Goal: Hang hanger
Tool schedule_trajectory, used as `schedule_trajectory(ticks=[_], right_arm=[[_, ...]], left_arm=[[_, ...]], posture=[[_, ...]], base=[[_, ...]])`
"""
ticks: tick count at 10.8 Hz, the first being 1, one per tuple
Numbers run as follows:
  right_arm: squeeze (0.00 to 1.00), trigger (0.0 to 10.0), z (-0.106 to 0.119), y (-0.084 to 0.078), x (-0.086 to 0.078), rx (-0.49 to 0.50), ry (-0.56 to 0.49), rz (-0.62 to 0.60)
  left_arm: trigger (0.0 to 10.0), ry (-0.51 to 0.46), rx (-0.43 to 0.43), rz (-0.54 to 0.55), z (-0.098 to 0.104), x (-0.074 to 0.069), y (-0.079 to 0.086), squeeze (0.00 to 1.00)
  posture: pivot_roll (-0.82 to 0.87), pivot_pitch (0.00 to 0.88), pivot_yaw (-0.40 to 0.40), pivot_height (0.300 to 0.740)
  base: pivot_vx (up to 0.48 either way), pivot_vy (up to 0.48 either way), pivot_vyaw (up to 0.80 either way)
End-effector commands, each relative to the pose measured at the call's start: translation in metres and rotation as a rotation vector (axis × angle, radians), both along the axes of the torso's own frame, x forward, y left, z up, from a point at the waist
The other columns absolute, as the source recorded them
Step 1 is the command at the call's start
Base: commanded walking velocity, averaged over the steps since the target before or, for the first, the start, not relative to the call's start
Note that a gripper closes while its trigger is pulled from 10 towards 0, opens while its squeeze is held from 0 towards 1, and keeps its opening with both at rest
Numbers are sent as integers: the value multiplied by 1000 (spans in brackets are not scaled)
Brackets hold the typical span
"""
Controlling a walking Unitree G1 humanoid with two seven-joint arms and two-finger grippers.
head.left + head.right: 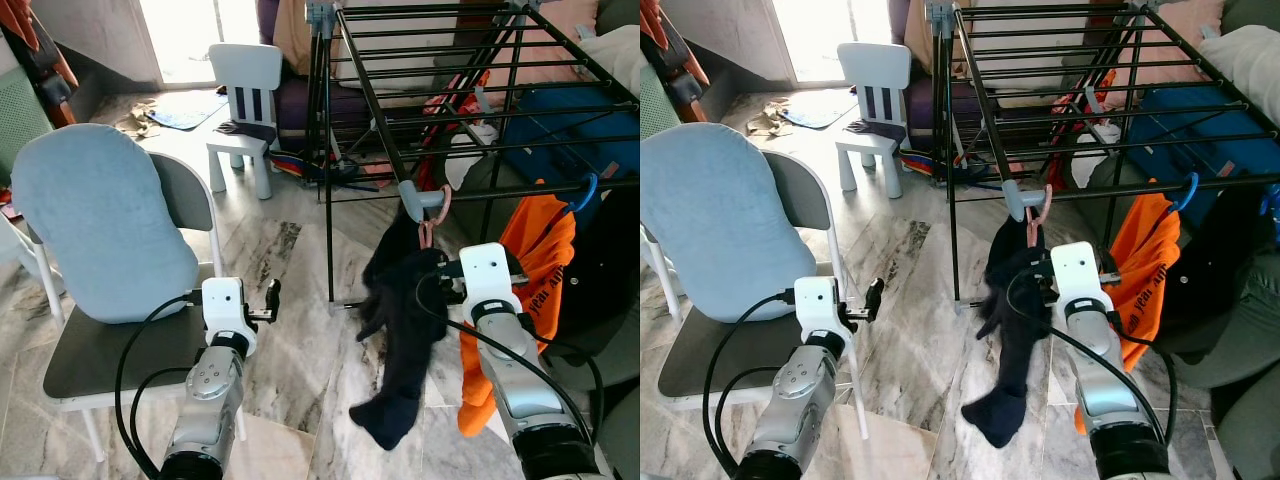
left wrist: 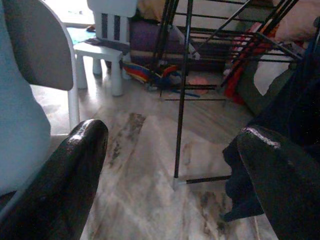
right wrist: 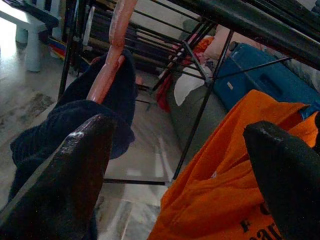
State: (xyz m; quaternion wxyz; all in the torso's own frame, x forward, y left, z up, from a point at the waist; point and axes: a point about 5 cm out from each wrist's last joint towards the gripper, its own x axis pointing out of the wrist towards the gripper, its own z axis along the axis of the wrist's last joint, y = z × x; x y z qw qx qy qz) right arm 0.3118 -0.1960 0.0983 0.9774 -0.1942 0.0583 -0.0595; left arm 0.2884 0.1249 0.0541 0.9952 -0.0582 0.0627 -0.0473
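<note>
At the drying rack's front rail, near its corner joint, the pink hanger hooks on, its dark garment hanging straight down; the right tool sits just beside the garment, fingers spread wide and empty; the hanger lies up and left of it. An orange shirt hangs beside. The left tool is also wide open and empty, well apart, by the grey chair.

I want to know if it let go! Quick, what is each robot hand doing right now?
Left gripper: open, holding nothing, out over the floor beside the chair.
Right gripper: open, holding nothing, next to the dark garment on its pink hanger.
</note>
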Motion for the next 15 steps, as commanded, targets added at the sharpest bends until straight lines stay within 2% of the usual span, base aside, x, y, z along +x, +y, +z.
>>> schedule_trajectory(ticks=[1,4,7,10,15], right_arm=[[0,10000,6,-2,-1,-8,-23,-24],[0,10000,16,-19,-2,-70,-78,-126],[0,10000,23,-23,0,-85,-113,-143],[0,10000,31,-38,2,-132,-150,-239],[0,10000,18,-57,9,-46,-58,-364]], left_arm=[[10000,-31,-6,-16,7,2,-2,0],[10000,-33,-5,-27,7,3,-1,0],[10000,-34,-6,-37,7,4,-3,0],[10000,-31,-4,-42,6,4,-3,0],[10000,-29,2,-50,5,5,-5,0]], posture=[[-195,0,4,740],[-196,0,4,740],[-197,0,0,740],[-201,0,0,740],[-197,0,6,740]], base=[[0,0,0],[0,0,0],[0,0,0],[0,-279,0],[0,-299,0]])
